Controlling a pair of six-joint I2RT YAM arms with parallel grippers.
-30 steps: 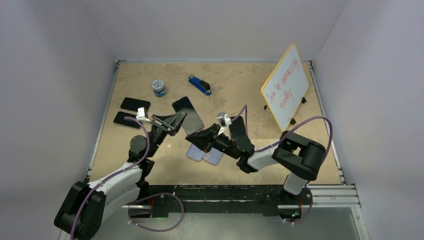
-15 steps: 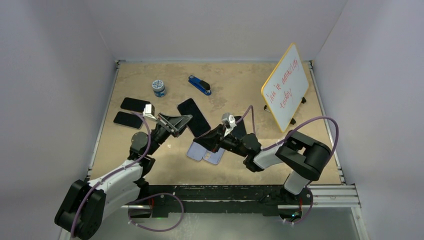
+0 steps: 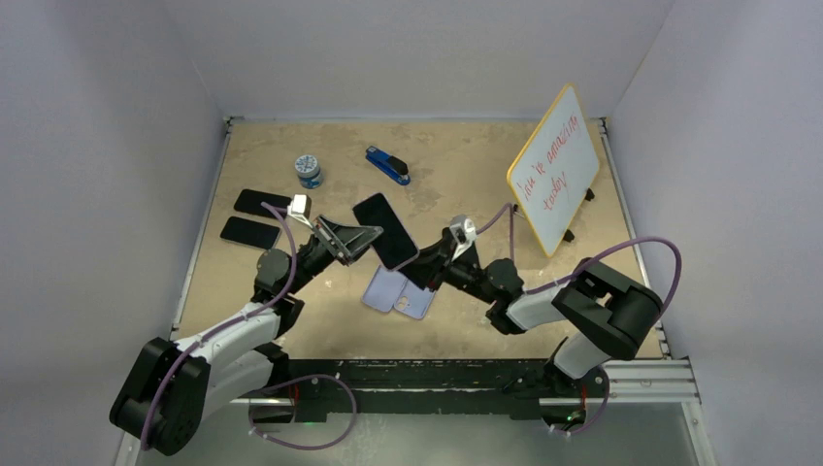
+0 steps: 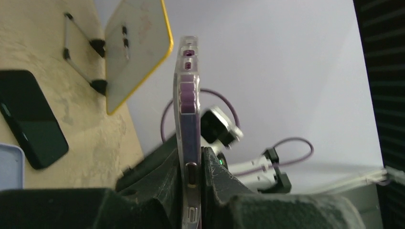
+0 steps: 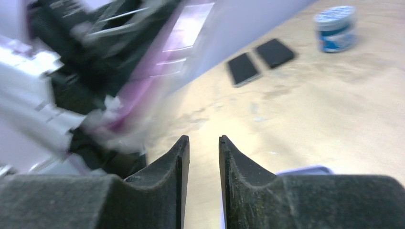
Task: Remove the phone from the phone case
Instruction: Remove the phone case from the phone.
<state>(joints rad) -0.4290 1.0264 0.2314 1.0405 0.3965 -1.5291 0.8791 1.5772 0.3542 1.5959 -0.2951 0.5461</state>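
Note:
My left gripper (image 3: 361, 236) is shut on the phone (image 3: 386, 231) and holds it tilted above the table, dark screen up. In the left wrist view the phone (image 4: 187, 105) stands edge-on between my fingers (image 4: 212, 167), a purple body inside a clear case. My right gripper (image 3: 422, 275) hovers just right of the phone, over a lavender empty case (image 3: 396, 294) lying flat. In the right wrist view its jaws stand slightly apart with only table between them (image 5: 204, 139). The held phone shows there as a blur at upper left (image 5: 179, 43).
Two black phones (image 3: 262, 202) (image 3: 246, 233) lie at the left edge. A blue-and-white tub (image 3: 309, 171) and a blue stapler (image 3: 388, 165) sit at the back. A yellow-rimmed whiteboard (image 3: 555, 170) stands at the right. Another black phone (image 4: 33, 119) lies beyond the lavender case.
My left gripper has carried the phone to the right and a little higher. My right gripper has drawn back to the right, away from the phone, uncovering the lavender case.

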